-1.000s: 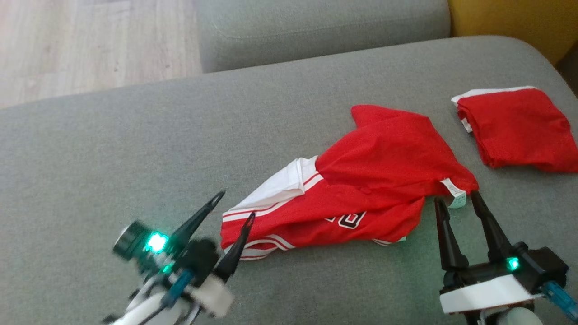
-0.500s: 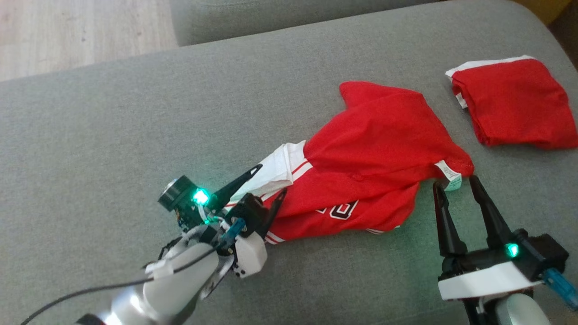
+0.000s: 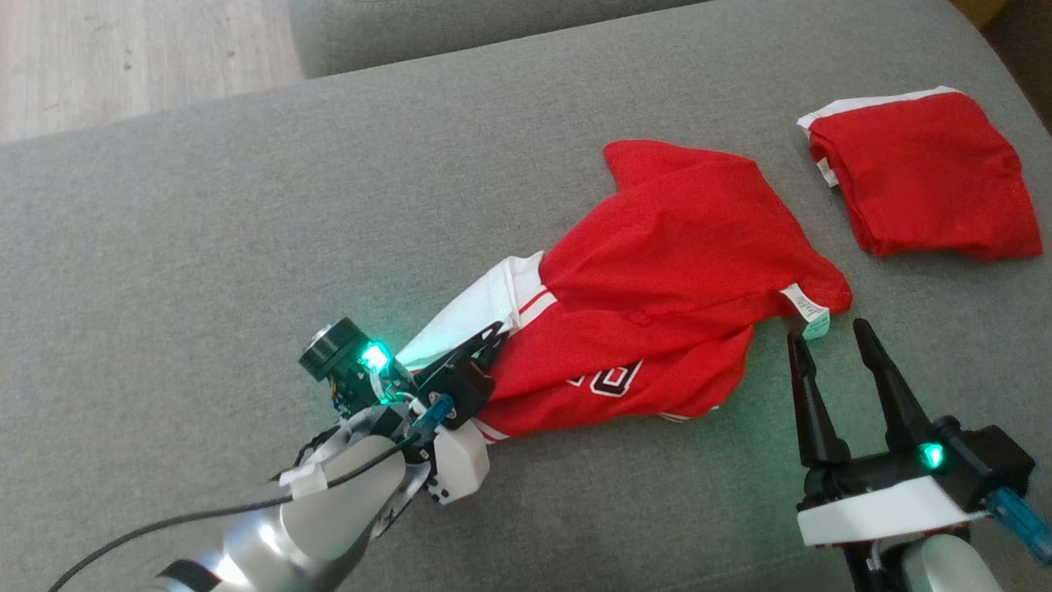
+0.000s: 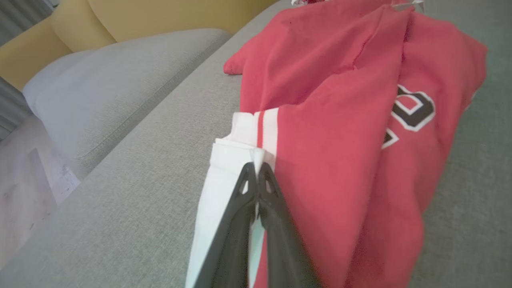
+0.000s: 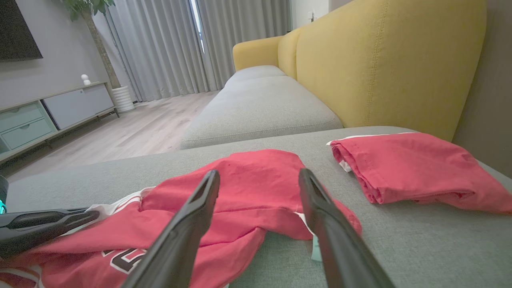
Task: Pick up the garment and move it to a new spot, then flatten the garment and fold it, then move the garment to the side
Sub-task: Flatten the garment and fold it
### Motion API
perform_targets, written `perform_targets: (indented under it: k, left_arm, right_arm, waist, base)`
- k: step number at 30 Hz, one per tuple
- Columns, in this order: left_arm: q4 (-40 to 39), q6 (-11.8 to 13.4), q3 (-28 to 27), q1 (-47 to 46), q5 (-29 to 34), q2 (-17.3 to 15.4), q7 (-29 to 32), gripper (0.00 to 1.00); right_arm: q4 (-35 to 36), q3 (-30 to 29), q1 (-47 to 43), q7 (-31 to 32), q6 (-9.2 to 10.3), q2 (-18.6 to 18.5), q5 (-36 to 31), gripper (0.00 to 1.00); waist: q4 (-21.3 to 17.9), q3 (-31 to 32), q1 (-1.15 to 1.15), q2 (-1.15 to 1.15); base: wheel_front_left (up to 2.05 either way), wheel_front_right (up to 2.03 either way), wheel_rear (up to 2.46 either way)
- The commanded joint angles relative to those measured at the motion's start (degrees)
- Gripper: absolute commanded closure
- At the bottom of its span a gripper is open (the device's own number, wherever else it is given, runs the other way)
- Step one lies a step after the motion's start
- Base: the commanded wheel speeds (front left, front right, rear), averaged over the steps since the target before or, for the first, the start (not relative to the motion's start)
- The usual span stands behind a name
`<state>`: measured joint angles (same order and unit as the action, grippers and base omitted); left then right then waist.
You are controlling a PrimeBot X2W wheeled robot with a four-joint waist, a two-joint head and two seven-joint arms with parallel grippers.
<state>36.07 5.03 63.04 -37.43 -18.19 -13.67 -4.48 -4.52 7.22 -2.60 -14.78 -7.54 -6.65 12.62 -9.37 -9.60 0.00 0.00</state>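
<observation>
Now left claw (image 3: 491, 337), spread a second ago, pinches the white hem of the garment (image 3: 666, 271), crumpled on the sofa cushion (image 3: 205, 214); right claw (image 3: 826, 330) hovers spread beside its label corner. Lift looks ready.

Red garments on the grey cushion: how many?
2 on the grey cushion: a crumpled jersey in the middle, its white edge held by the left gripper; a folded garment apart at the far right. More could hide under the jersey.
</observation>
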Motion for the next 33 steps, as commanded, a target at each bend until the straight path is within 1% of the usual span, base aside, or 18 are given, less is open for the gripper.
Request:
perform_targets:
  k: [1,4,6,8,11,14,17,20,25,29,33]
  left_arm:
    - [-0.96,0.15,-1.45,-3.43,-0.26,-0.37,-0.74,1.00]
    - [-1.45,0.97,-1.84,-3.69,-0.15,-0.57,-2.53,1.00]
    - [-2.53,1.94,-2.48,-3.93,0.01,-1.46,-3.95,1.00]
    - [-4.26,2.88,-3.38,-4.14,-0.04,-2.85,-5.06,1.00]
    - [-7.72,4.32,-5.04,-4.49,-0.11,-5.82,-6.31,1.00]
    - [-11.32,5.52,-6.41,-4.75,0.01,-9.09,-6.75,1.00]
    - [-14.27,6.42,-7.32,-4.73,0.02,-11.73,-6.37,1.00]
    - [-16.43,7.41,-7.87,-4.72,0.29,-13.51,-6.09,1.00]
    - [-18.20,8.50,-8.02,-4.78,0.94,-15.32,-5.57,1.00]
    - [-18.87,9.04,-8.05,-4.85,1.13,-16.01,-5.34,1.00]
    - [-19.28,9.15,-7.77,-4.87,1.18,-16.09,-5.32,1.00]
  right_arm:
    - [1.47,0.91,1.78,-0.22,0.05,-0.69,0.15,0.00]
    - [1.53,0.64,1.59,-0.22,0.05,-0.92,-0.02,0.00]
    - [1.50,0.45,1.69,-0.22,0.05,-1.37,0.01,0.00]
    - [1.31,0.03,1.94,-0.22,0.05,-2.12,0.00,0.00]
    - [-0.07,-1.27,2.71,-0.22,0.05,-3.31,0.36,0.00]
    - [-4.01,-4.39,4.25,-0.22,0.05,-3.77,1.23,0.00]
    - [-10.88,-7.68,6.87,0.14,0.05,-3.48,3.77,0.00]
    - [-16.90,-8.85,10.64,3.34,0.05,-4.58,6.79,0.00]
    - [-22.90,-9.95,15.58,9.16,0.05,-6.86,12.44,0.00]
    - [-25.81,-9.26,17.71,12.14,0.05,-8.69,14.70,0.00]
    - [-28.04,-8.06,18.53,14.79,0.05,-9.67,16.61,0.00]
  waist:
    - [0.20,0.18,0.00,0.00]
    - [0.90,0.34,0.00,0.00]
    - [1.48,0.22,0.00,0.00]
    - [2.20,-0.15,0.00,0.00]
    - [3.17,-0.72,0.00,0.00]
    - [3.79,-1.17,0.00,0.00]
    - [4.25,-1.58,0.00,0.00]
    - [4.79,-2.15,0.00,0.00]
    - [5.78,-3.13,0.00,0.00]
    - [6.53,-3.64,0.00,0.00]
    - [7.40,-3.81,0.00,0.00]
  base:
    - [0.00,0.00,0.00]
    - [0.00,0.00,0.00]
    - [0.00,0.00,0.00]
    - [0.00,0.00,0.00]
    - [0.00,0.00,0.00]
    - [0.00,0.00,0.00]
    - [0.00,0.00,0.00]
    - [0.00,0.00,0.00]
    - [0.00,0.00,0.00]
    - [0.00,0.00,0.00]
    - [0.00,0.00,0.00]
